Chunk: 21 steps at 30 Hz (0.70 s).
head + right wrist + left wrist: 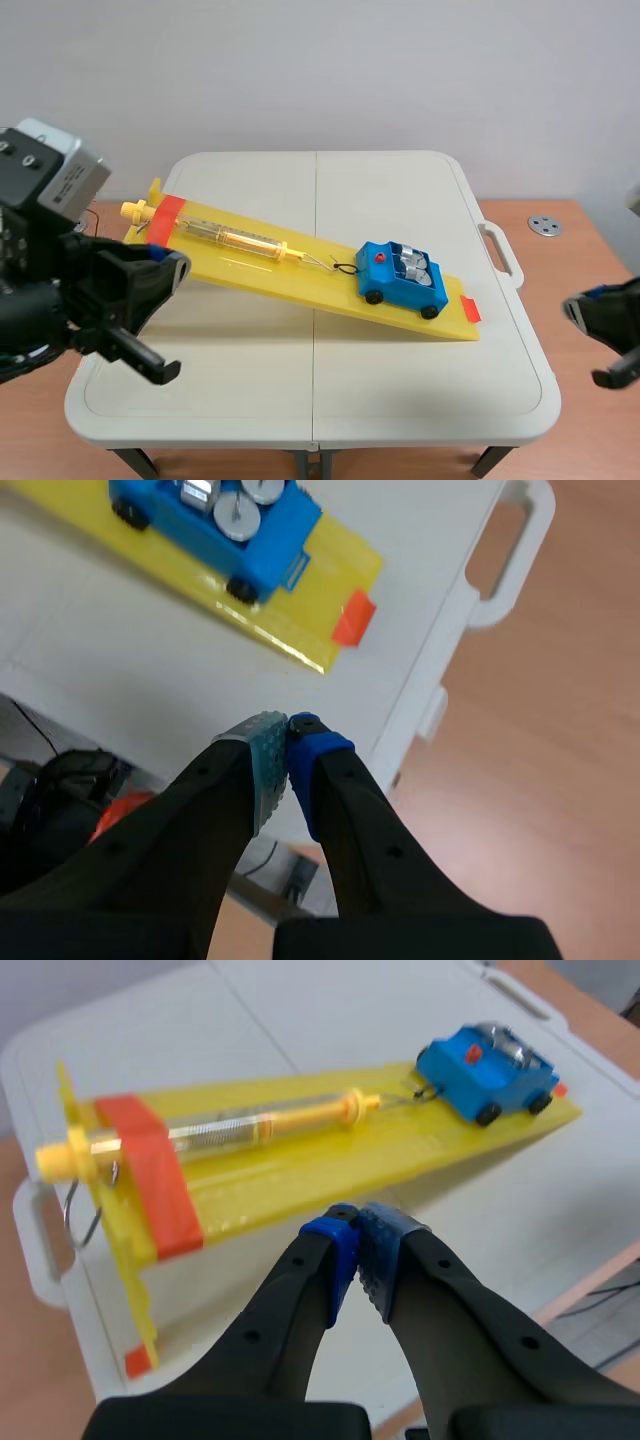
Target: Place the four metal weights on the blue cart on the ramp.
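A white folding table (250, 400) carries a long yellow ramp (300, 285), which is propped up at the end marked by an orange band and slopes down to the end with a small orange tab.

The left gripper (362, 1250) is held off the ramp's raised end, and its pads are pressed together on nothing. The right gripper (288, 765) is held well beyond the ramp's low end, out past the table's edge, and its pads are likewise closed and empty. Both appear to be parked clear of the ramp, as nothing is left loose to be picked up.

A clear spring scale (235, 238) is laid along the ramp's upper half. It is hooked by a wire to the blue cart (402, 280), apparently so that the cart is kept from rolling off.

The cart is set on the ramp's lower part, near the orange tab. Its long axis runs along the slope, and its hooked end points uphill.

The metal weights (415, 266) sit in the cart's bed, packed close. At least three round tops are seen; a fourth cannot be confirmed. The task is judged to be done or nearly done.
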Available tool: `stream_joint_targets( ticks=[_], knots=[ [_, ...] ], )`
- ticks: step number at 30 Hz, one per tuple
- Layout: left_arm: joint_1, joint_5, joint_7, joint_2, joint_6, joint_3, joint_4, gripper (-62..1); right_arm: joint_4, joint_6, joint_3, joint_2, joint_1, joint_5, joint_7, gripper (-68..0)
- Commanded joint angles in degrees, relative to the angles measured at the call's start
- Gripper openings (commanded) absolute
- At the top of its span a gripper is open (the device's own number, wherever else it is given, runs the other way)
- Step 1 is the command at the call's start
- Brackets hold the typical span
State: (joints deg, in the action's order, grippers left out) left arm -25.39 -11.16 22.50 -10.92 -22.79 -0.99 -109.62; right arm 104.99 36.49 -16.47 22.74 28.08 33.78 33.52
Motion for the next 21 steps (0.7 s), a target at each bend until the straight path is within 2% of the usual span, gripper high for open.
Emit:
stream_joint_targets(
  ticks=[1,5,14,21],
  knots=[
    [3.54,1.01,-6.64,1.97,-1.36,2.36,-4.98,-58.2,6.71,3.34,-3.37,3.32,2.40,5.53,-4.90,-66.9],
    [7.39,5.27,-7.65,3.63,0.39,5.22,-1.99,-58.2,8.35,6.23,-7.76,3.30,9.55,7.43,-4.15,-66.9],
    [16.24,11.34,-9.14,4.57,4.31,9.60,7.34,-58.2,8.48,6.23,-13.60,3.28,23.32,8.50,-2.95,-66.9],
    [21.73,13.84,-10.03,6.12,6.84,9.99,14.56,-58.2,8.48,6.23,-14.49,3.08,27.52,8.39,-2.62,-66.9]
  ],
)
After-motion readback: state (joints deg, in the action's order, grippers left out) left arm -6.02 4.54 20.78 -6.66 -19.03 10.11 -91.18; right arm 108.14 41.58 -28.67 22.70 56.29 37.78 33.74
